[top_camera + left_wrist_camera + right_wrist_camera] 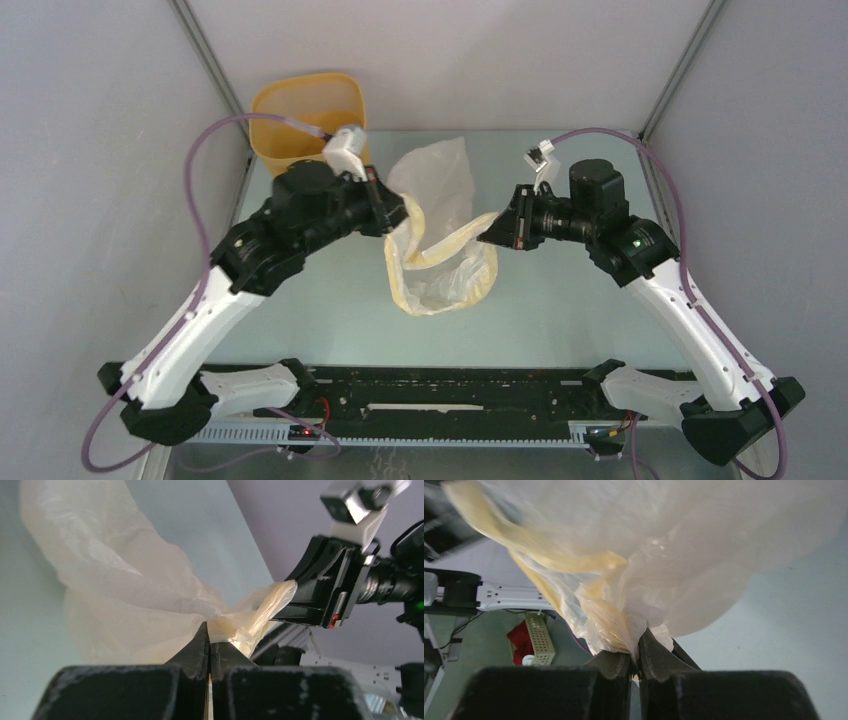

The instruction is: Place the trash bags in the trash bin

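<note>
The trash bag (440,230) is thin and crinkly, and I can see a little through it. It is pale cream, with a darker yellow band around the rim of its open mouth. It hangs in the middle, stretched between my two arms. One puffy part reaches toward the back and another part sags down toward the front. From my left wrist the trash bag (125,590) looks like it rests partly on the tabletop, but I cannot tell for sure. My left fingers (204,645) are pressed tight together and pinch a bit of the bag at their tips. My right fingers (646,650) are almost closed too, and a fold of the trash bag (684,555) is caught between them. From above, the left fingers (392,218) and the right fingers (492,232) face each other, with the bag between them. The trash bin (300,115) is yellow-orange and stands upright in the far left corner, behind my left arm. Its top is open and I see its smooth yellow inside walls. The bag is outside the bin. The tabletop (330,300) is pale blue-green. Pale grey walls (90,150) stand around it, with metal bars (205,50) in the corners. Purple cables (200,200) loop along my arms, and a black rail (450,395) runs along the near edge.
</note>
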You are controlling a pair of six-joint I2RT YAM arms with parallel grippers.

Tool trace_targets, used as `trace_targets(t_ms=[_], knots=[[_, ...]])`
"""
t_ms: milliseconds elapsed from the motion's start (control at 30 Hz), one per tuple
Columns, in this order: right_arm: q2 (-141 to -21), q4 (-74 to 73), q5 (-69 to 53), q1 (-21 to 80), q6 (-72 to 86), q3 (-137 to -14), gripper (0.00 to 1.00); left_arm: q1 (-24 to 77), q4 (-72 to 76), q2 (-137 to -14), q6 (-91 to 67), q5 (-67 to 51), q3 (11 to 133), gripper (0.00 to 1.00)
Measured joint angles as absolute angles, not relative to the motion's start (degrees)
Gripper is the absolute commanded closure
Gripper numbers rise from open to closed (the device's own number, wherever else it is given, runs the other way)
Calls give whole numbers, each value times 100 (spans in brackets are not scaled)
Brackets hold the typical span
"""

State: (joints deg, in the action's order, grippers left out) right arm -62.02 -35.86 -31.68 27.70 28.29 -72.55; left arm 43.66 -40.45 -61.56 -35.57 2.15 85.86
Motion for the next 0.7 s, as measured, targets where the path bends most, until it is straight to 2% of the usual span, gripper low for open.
trace_targets(t_ms=[200,433,633,667,700], knots=[[-6359,-3009,-3151,3315,3197,-7255,73,4845,-4034,-7070,-3754,-119,8621,100],[-6381,-2687,-3155,3566,3411,-7227,52,4897,-4003,-7402,-4075,-373,8680,100],[-6049,-2630,-3129,3573,3470,-6991,18,4871,-3957,-7485,-4379,-436,8901,100],[-5999,-2630,-3096,3581,3481,-6965,7,4858,-3953,-7511,-4427,-471,8930,100],[-5951,-2630,-3013,3612,3479,-6945,1,4853,-3953,-7544,-4477,-489,8956,100]])
